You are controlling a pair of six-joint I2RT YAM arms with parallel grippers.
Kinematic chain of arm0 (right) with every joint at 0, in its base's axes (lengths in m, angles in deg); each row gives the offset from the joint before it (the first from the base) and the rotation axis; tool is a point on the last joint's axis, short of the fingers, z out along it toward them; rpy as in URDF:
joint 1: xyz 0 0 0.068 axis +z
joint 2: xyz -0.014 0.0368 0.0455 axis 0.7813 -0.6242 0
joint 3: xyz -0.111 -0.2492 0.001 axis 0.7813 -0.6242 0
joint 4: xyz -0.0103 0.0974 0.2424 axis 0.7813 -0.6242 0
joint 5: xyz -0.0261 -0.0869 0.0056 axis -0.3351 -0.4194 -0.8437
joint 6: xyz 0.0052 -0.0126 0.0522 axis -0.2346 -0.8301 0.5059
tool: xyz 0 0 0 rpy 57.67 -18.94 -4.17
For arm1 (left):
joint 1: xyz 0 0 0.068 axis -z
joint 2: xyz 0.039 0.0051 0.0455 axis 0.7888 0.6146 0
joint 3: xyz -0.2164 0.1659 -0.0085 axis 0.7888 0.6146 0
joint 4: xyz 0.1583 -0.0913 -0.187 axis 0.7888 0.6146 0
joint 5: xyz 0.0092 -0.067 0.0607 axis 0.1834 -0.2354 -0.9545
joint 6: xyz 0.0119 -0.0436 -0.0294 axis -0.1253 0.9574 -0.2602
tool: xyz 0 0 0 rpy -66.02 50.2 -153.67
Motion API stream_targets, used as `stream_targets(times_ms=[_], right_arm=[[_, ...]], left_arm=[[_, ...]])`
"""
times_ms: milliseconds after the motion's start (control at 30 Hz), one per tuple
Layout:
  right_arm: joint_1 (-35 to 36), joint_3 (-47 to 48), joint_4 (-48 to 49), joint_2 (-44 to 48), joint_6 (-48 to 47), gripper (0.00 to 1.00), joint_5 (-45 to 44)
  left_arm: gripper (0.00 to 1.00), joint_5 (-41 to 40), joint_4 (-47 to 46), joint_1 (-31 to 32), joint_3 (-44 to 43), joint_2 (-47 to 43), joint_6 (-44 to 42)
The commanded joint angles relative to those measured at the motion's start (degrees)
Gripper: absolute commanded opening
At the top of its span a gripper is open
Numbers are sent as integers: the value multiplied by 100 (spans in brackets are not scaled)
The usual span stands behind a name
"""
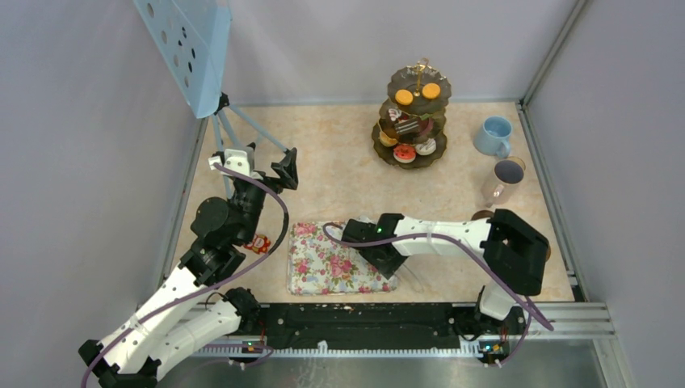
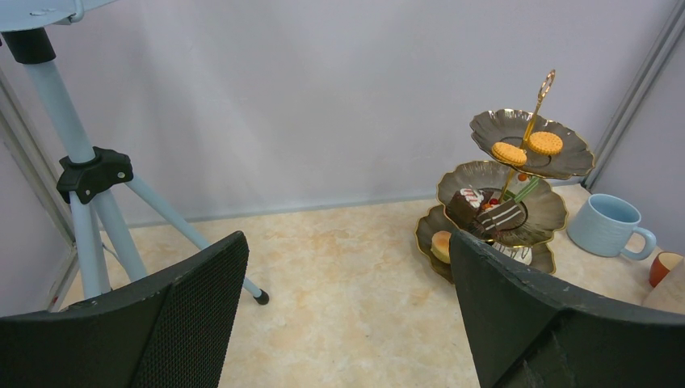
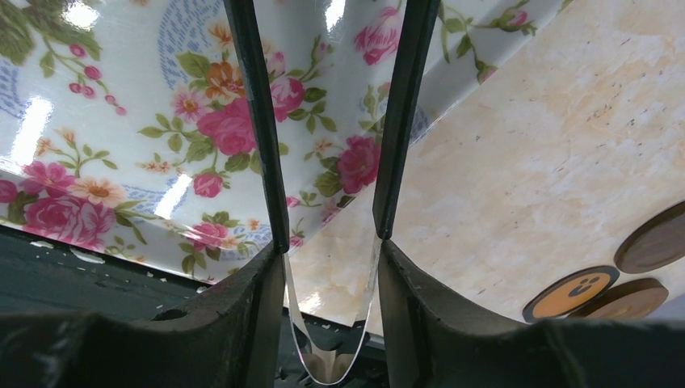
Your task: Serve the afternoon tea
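The dark three-tier stand [image 1: 386,150] with a gold handle stands at the back of the table. It carries two orange rounds [image 1: 418,94] on top, a cake slice [image 1: 406,127] in the middle and donuts [image 1: 404,153] at the bottom. It also shows in the left wrist view [image 2: 557,206]. A light-blue cup [image 1: 493,135] and a pale-grey cup [image 1: 506,179] stand to its right; a small orange-brown cup [image 2: 664,267] shows at the left wrist view's edge. My left gripper [image 1: 262,162] is open and empty, well left of the stand. My right gripper [image 3: 331,250] is shut on the clear tongs [image 3: 258,121] over the floral tray's right edge.
The floral rectangular tray [image 1: 323,259] lies at the front middle. Round brown coasters [image 3: 654,238] lie right of it. A blue tripod [image 2: 89,174] with a perforated board [image 1: 190,40] stands at the back left. A small red item [image 1: 258,242] lies by the left arm. Walls enclose three sides.
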Motion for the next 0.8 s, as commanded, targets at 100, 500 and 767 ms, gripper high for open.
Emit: stream_targets(times_ms=[100,500,767], right_arm=[[90,195,71,118,-38,26,26],[84,2,442,1031,-146,1,-31],[-209,237,590,2276,-567,0,-885]], left_arm=[[99,20,-176,-24,-125,0,26],[99,37,-176,-23,-125,-11,35],[99,29,-176,-24,-125,4,41]])
